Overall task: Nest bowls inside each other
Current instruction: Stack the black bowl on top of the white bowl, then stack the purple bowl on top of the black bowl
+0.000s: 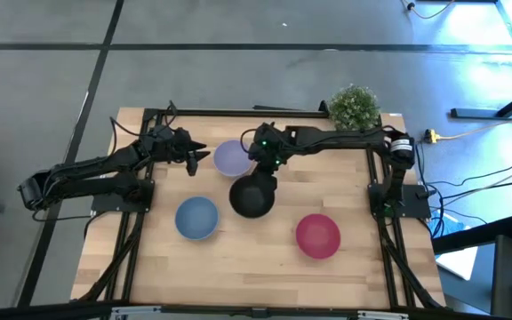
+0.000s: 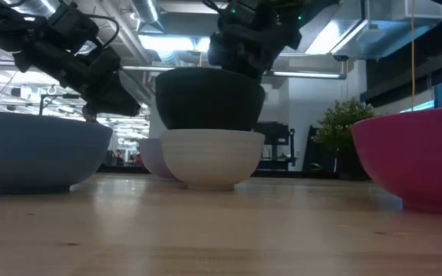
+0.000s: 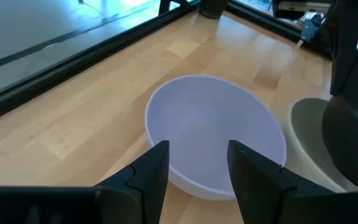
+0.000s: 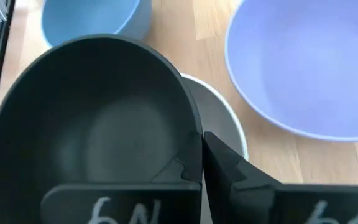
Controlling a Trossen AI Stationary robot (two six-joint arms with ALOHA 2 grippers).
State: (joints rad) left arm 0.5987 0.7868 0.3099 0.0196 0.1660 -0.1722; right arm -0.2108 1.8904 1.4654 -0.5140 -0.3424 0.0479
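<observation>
My right gripper (image 4: 194, 163) is clenched on the rim of the black bowl (image 1: 252, 197), one finger inside the wall and one outside. I hold this bowl in the white bowl (image 2: 212, 157), which stands near the middle of the surface (image 1: 238, 262). In the low view the black bowl sits in the mouth of the white one and its rim is high above the white rim; whether it rests fully down I cannot tell. From above the black bowl covers the white one almost completely.

My left gripper (image 3: 194, 174) is released, its two dark fingers apart, and it hovers just to the left of the lavender bowl (image 1: 232, 157), not touching it. The lavender bowl stands just beside the black and white pair, toward the far edge of the surface.

The blue bowl (image 1: 196, 218) stands near the pair on my left side, and the magenta bowl (image 1: 317, 236) is on my right side, well apart from the others. The strip along the near edge of the surface is open, and between the blue and magenta bowls there is free room. Dark frame rails run along the left, right and far edges. A small green plant (image 1: 356, 107) stands at the far right corner.

All bowls are round, smooth and matte, like plastic; the white one shows fine horizontal ridges. The surface is of pale wood strips.
</observation>
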